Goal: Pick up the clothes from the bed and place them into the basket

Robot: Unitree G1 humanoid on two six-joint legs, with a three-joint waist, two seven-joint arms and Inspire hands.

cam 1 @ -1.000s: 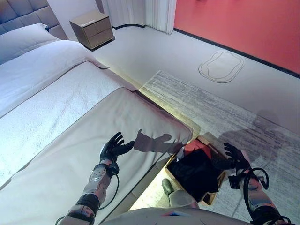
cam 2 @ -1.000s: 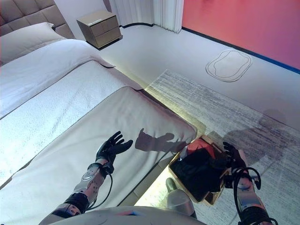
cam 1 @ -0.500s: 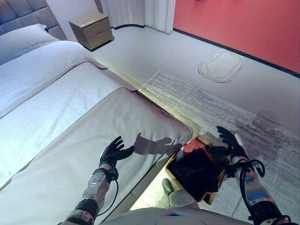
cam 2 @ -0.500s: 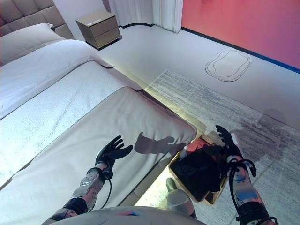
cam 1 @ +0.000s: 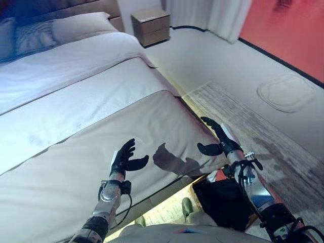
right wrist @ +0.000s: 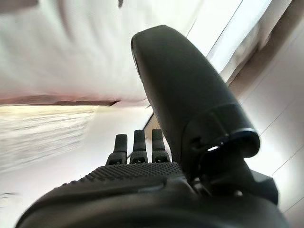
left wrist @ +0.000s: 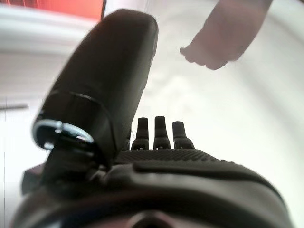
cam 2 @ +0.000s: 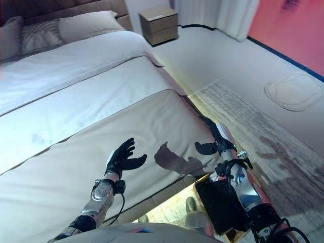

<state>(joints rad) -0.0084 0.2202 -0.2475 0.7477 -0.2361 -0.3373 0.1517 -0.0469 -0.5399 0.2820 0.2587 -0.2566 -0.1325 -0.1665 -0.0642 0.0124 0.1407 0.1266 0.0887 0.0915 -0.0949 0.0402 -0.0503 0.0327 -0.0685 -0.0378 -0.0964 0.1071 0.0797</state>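
While both the left hand (cam 1: 125, 158) and right hand (cam 1: 218, 138) hover spread and empty, dark limp clothes (cam 1: 229, 198) fill the tan floor basket (cam 2: 229, 234). Being soft and light, they would bunch under any pinch. None shows on the beige-covered bed (cam 1: 76, 147).

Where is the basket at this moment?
The basket is on the floor beside the bed, low right in the eye views, under the right arm.

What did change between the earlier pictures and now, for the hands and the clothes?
The camera turned. The right hand rose from beside the basket to the bed's corner. The left hand stayed open above the bed. Both hands hold nothing; the dark clothes remain in the basket.
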